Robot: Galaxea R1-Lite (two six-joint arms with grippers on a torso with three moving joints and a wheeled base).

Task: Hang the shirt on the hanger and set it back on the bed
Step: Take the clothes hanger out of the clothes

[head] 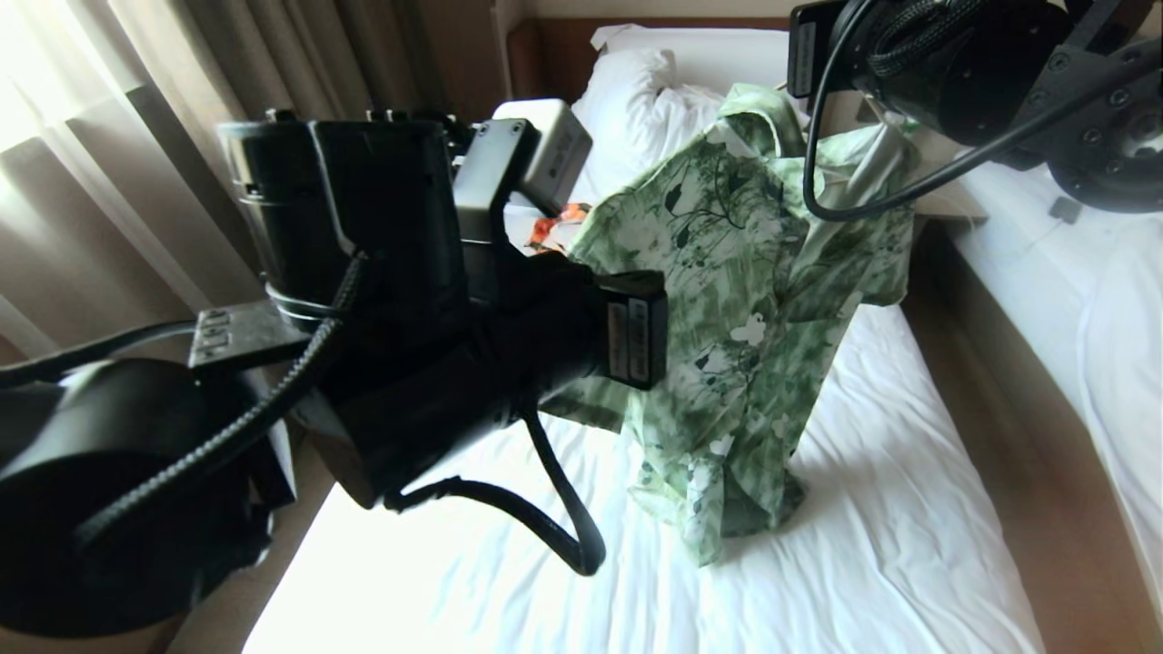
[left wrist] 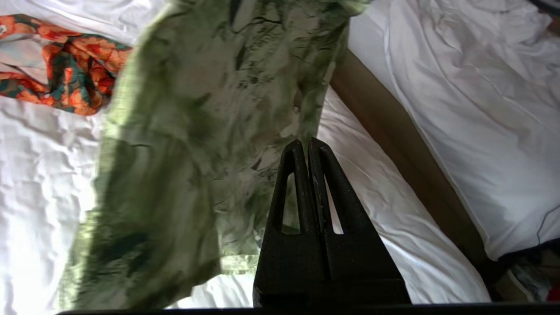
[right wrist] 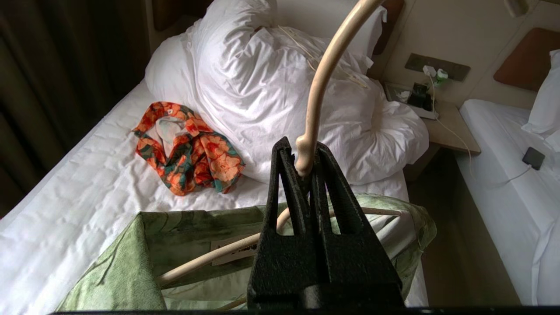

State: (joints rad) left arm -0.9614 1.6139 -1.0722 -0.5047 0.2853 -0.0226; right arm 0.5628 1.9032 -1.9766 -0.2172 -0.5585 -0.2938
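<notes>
Clearly soft, light cloth: shirt [head: 745, 309] draped over hanger [right wrist: 317, 92], hanging limp above bed [head: 872, 509], hem brushing the sheet. Right hand [right wrist: 306, 168] clamped on the stiff hook's base, the surest hold. Left hand [left wrist: 306, 146] pinched shut, empty, just beside the fabric. Open sheet below for laying down; bed's edge and gap to second bed [head: 1118, 309] close on the right.

Bright daylight comes in through the curtains [head: 118, 136] at the upper left of the head view. It makes the white bed [head: 436, 581] glare at the lower middle, washing out its folds. The big black arm on the left looks dark. In the left wrist view the green shirt [left wrist: 197, 131] is blurry and shadowed.
</notes>
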